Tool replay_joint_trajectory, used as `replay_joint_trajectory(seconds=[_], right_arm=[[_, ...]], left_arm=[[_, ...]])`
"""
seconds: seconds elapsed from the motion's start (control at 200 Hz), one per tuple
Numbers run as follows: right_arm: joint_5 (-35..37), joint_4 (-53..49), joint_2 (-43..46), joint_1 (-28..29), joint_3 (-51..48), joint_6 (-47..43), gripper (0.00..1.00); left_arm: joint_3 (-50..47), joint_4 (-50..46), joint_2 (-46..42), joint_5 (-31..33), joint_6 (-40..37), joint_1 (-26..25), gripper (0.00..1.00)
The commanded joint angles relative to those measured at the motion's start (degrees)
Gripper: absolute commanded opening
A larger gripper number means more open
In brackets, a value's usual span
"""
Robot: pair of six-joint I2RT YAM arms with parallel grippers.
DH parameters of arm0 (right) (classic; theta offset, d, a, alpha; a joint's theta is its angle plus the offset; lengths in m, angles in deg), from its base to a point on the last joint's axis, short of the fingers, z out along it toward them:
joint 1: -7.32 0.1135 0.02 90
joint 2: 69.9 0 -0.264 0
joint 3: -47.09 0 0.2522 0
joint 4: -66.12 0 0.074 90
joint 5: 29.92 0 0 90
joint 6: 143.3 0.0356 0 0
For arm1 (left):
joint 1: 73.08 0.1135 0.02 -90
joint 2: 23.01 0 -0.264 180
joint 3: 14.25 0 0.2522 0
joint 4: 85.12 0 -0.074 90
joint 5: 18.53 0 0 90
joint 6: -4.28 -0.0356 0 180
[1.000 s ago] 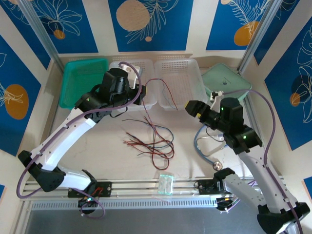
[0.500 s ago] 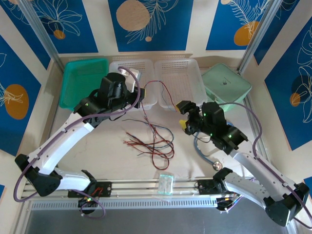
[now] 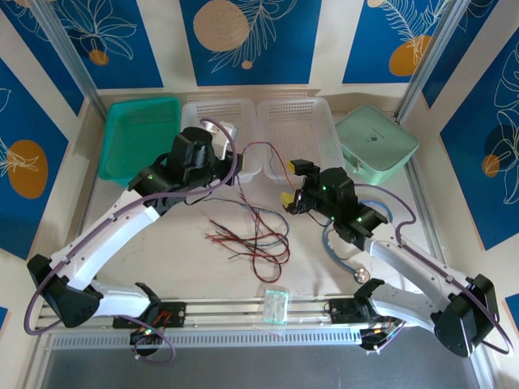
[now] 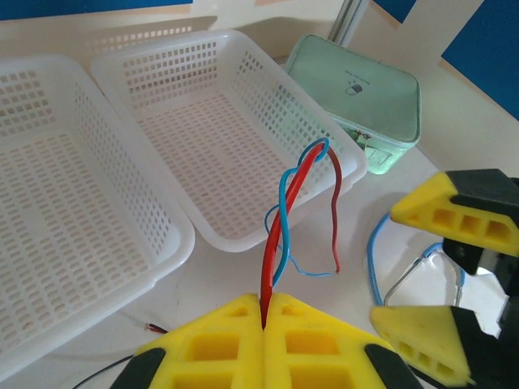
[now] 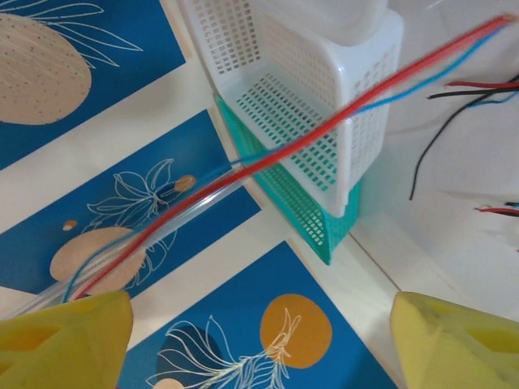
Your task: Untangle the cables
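Observation:
My left gripper (image 4: 265, 300) is shut on a red cable (image 4: 296, 182) with a thin blue cable twisted round it. Both rise from the jaws and loop over the edge of a white basket (image 4: 243, 154). In the top view the left gripper (image 3: 240, 156) holds this strand up, and it arcs right and drops beside my right gripper (image 3: 289, 182). The right gripper stands open, with its yellow fingers (image 4: 454, 215) apart just right of the hanging ends. The other red, black and blue cables (image 3: 258, 235) lie tangled on the table. The raised red and blue strand (image 5: 324, 134) crosses the right wrist view.
Two white baskets (image 3: 298, 134) and a green tray (image 3: 136, 134) line the back. A mint box (image 3: 375, 142) sits at the back right. A light-blue stethoscope tube with a metal disc (image 3: 362, 275) lies under the right arm. A small clear packet (image 3: 276, 304) rests on the front rail.
The right arm has swung left and forward, bringing its open gripper up beside the lifted red strand. The left gripper has shifted slightly and still holds the strand.

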Motion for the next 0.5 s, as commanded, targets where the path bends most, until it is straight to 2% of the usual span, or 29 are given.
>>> replay_joint_trajectory(seconds=[0.0,0.265,0.385,0.495], right_arm=[[-0.56,8.64,-2.71,-0.83,1.09,6.99,0.75],[-2.02,21.06,-12.79,-2.72,2.93,12.46,0.70],[-2.39,24.61,-15.31,-3.57,3.68,12.25,0.60],[-1.68,21.57,-14.61,-3.84,4.17,10.99,0.44]], left_arm=[[-1.12,1.83,-2.56,-1.27,1.15,-0.42,0.00],[-2.64,2.32,-3.66,-2.05,2.12,-0.43,0.00],[-3.20,2.06,-4.24,-2.07,2.43,-0.38,0.00],[-4.45,2.60,-4.98,-1.89,2.61,-0.42,0.00]])
